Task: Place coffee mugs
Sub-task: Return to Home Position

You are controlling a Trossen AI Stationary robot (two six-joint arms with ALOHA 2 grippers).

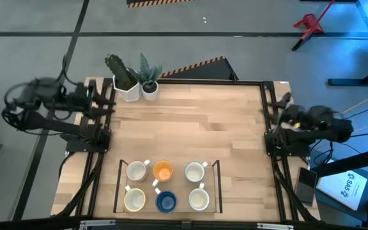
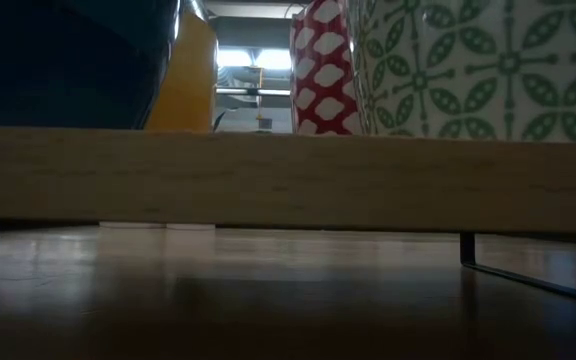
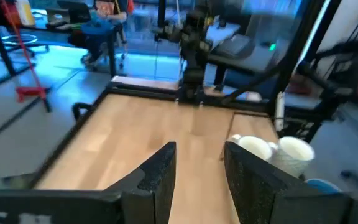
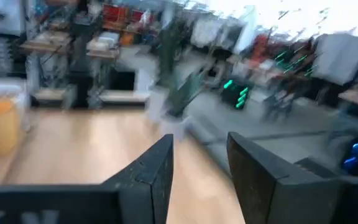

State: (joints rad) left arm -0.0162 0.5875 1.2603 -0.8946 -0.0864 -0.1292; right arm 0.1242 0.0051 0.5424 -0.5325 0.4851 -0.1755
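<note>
Along the edge of the pale wooden table point(image 1: 190, 121) opposite the plants, six small round handled coffee mugs point(image 1: 163, 170) are standing in two rows of three on a low dark-framed shelf point(image 1: 117, 188): four white or cream, one orange, one blue. I am holding my left gripper point(image 3: 199, 152) by the table's left edge and my right gripper point(image 4: 199, 143) by its right edge. Both have their fingers parted around nothing and are well apart from the mugs. Two white pots with green plants point(image 1: 133, 89) are sitting at the far left corner.

Left end effector point(image 3: 197, 155) and right end effector point(image 4: 201, 148) both gape, holding nothing.
</note>
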